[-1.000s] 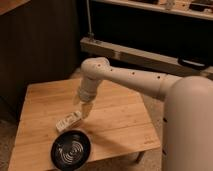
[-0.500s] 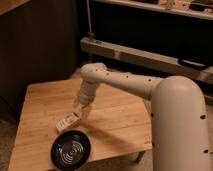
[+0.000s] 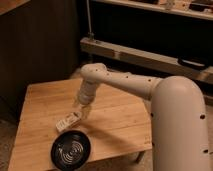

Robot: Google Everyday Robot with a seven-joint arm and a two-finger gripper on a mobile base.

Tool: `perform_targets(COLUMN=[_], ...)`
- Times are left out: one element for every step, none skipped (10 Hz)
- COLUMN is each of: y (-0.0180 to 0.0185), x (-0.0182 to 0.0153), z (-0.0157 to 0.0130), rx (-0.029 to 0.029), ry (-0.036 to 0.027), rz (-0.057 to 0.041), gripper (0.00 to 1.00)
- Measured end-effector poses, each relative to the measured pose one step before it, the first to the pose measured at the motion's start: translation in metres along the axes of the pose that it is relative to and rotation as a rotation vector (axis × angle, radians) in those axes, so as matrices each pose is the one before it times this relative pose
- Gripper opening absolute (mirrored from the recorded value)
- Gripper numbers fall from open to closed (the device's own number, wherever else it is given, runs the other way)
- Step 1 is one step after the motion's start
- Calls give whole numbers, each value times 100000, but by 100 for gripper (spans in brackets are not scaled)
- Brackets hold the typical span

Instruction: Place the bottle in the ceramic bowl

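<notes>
A small white bottle (image 3: 66,122) with a pale label lies tilted over the wooden table (image 3: 40,100), its right end below my open gripper (image 3: 80,113). The gripper points down at the end of the white arm (image 3: 120,82), which reaches in from the right. The bottle rests on the wood. The black ceramic bowl (image 3: 71,149), with pale rings inside, sits near the table's front edge. It is just below the bottle and a little apart from it.
The robot's big white body (image 3: 180,130) fills the right side, past the table's right edge. Behind the table runs a low metal shelf rail (image 3: 140,55) against a dark wall. The floor shows left of the table.
The bottle has stayed in place, and the gripper has moved down a little. The arm's elbow has dropped slightly, and the white body has come closer at the right.
</notes>
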Motion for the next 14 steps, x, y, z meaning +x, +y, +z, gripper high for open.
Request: perform_targets(y=[-575, -728, -1387, -1323, -544, -409, -267, 286, 207, 753, 696, 672, 774, 788], x=[125, -80, -258, -90, 469, 24, -246, 85, -81, -172, -148, -190, -105, -213], z=[179, 191, 387, 393, 465, 278, 536, 224, 220, 193, -18, -26, 145, 347], rx=[1767, 1104, 1342, 574, -984, -513, -2560, -2097, -1548, -2904, -1739, -1498, -1691, -1398], ry=[957, 820, 1317, 1934, 1627, 83, -114, 225, 11, -147, -33, -179, -118, -28], rz=[-3293, -3495, -7283, -8392, -6103, -2706, -3641, -1703, -978, -138, 486, 481, 724, 986], gripper=[65, 65, 65, 65, 65, 65, 65, 65, 65, 65, 65, 65, 65, 65])
